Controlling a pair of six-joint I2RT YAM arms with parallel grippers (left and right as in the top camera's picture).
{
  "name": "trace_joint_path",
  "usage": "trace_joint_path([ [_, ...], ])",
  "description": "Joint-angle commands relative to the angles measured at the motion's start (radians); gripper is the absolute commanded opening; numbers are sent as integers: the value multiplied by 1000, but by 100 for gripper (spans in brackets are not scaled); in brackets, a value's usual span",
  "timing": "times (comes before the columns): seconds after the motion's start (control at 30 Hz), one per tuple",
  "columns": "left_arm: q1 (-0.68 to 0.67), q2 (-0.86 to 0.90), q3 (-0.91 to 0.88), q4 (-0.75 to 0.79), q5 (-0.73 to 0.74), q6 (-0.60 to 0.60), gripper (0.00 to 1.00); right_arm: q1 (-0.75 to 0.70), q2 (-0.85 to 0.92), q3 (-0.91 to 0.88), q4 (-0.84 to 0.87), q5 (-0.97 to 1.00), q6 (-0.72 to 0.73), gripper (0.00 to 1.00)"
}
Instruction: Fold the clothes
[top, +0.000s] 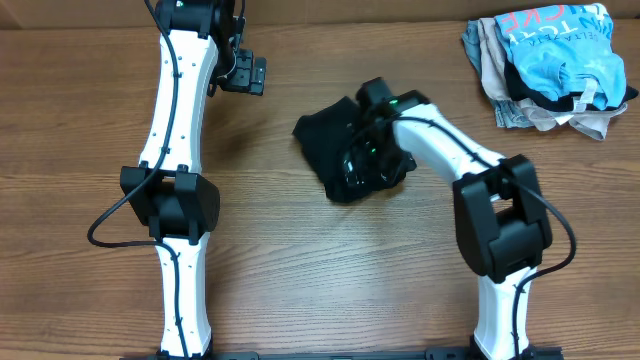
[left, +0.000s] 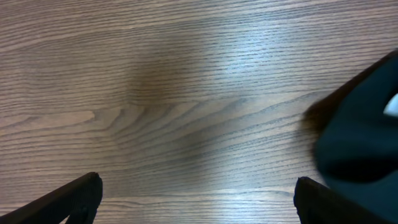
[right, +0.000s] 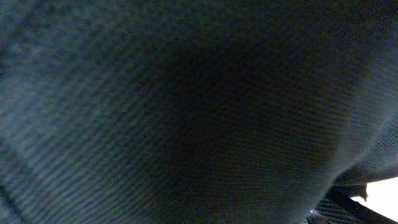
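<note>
A brown wood-grain table (top: 330, 290) fills the view under soft light.

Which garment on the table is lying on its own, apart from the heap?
The black T-shirt, crumpled mid-table beneath the right gripper; the light blue shirt lies heaped with other garments in the far right corner.

Overhead downward, wrists close, perhaps sharing shirt (top: 322, 140)
</note>
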Motion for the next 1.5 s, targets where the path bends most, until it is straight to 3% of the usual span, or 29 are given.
trace_joint_path([
  [0.0,8,-11,-5,2,-6,9,100,-99,77,-32,-35,-98,351,100],
  [0.07,8,-11,-5,1,-6,8,100,-140,77,-32,-43,-193,577,100],
  [0.17,8,-11,-5,1,-6,1,100,-174,77,-32,0,-330,769,100],
  [0.27,8,-11,-5,0,-6,2,100,-186,74,-32,102,-429,826,100],
  [0.4,8,-11,-5,-2,-6,2,100,-186,48,-32,170,-413,847,100],
  [0.8,8,-11,-5,6,-6,2,100,-179,-288,-31,70,-114,333,100],
  [1.0,8,-11,-5,7,-6,1,100,-182,-332,-34,128,18,153,100],
  [1.23,8,-11,-5,10,-6,-18,100,-182,-210,-34,241,97,69,100],
  [1.47,6,-11,-5,8,-5,-18,100,-183,-59,-34,244,86,122,100],
])
